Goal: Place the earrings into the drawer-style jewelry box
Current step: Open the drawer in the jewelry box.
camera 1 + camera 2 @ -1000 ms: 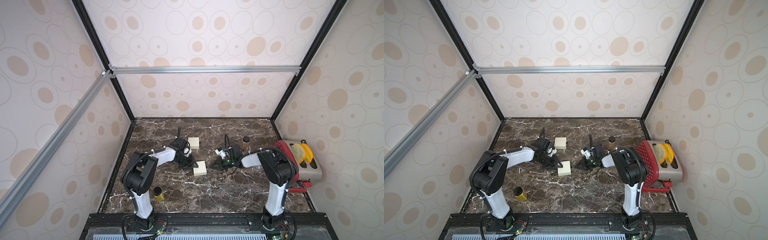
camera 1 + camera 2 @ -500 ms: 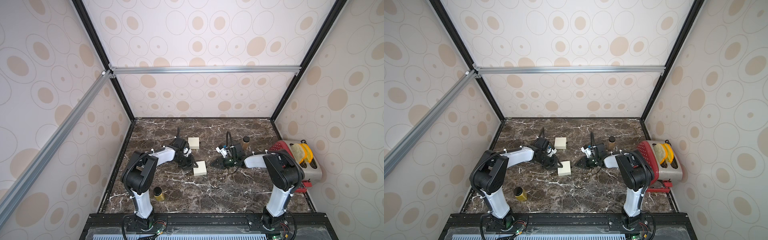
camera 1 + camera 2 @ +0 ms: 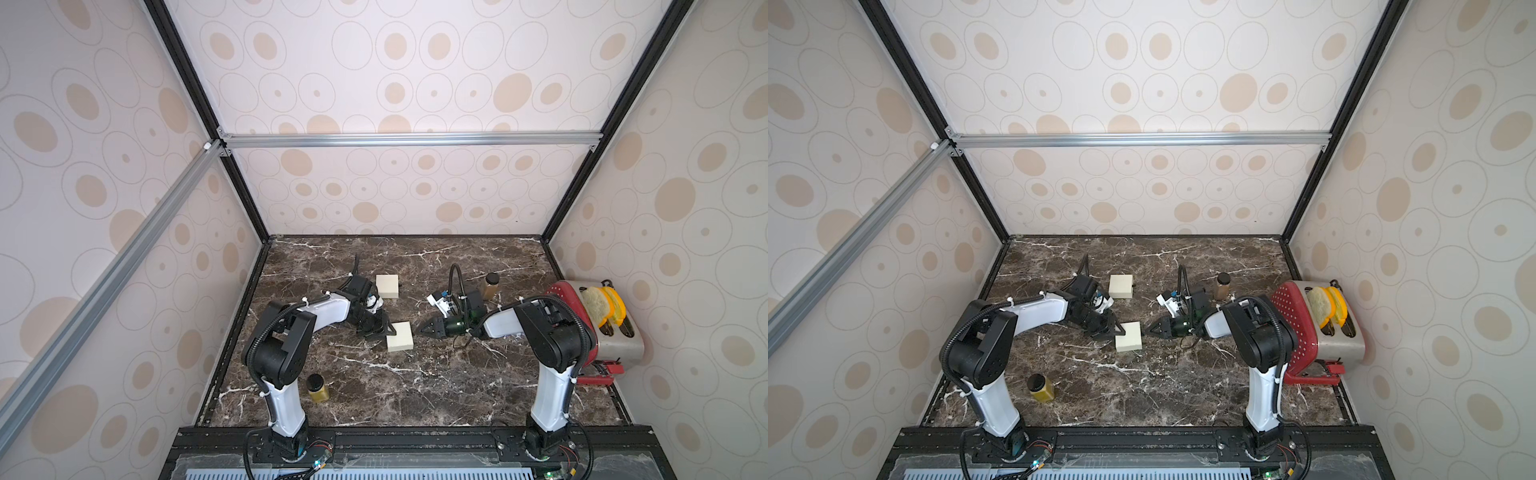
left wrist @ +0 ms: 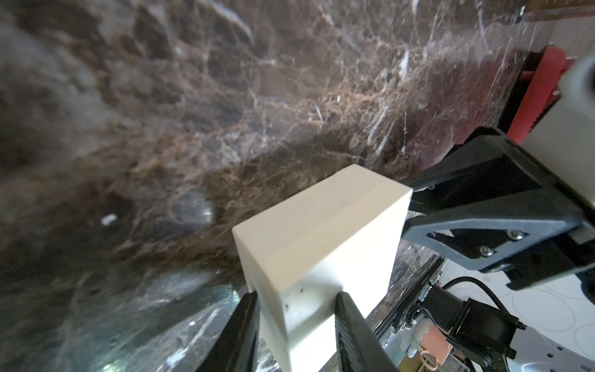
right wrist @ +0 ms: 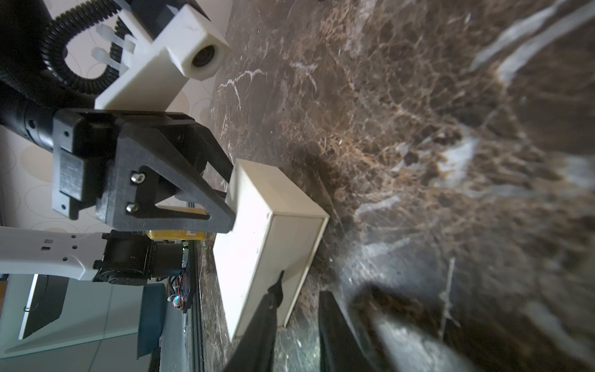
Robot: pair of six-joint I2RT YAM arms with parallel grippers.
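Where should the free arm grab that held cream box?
Probably its drawer end, the face pointing at the right gripper, coming in low from that side. The left gripper clamps the jewelry box at the opposite end, leaving this inset end free.

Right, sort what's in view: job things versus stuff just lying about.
Job: near cream box, gripped by left claw; right claw beside it; far cream box, probably. Earrings not visible.
Lying about: brown jar, yellow jar, toaster, red basket.
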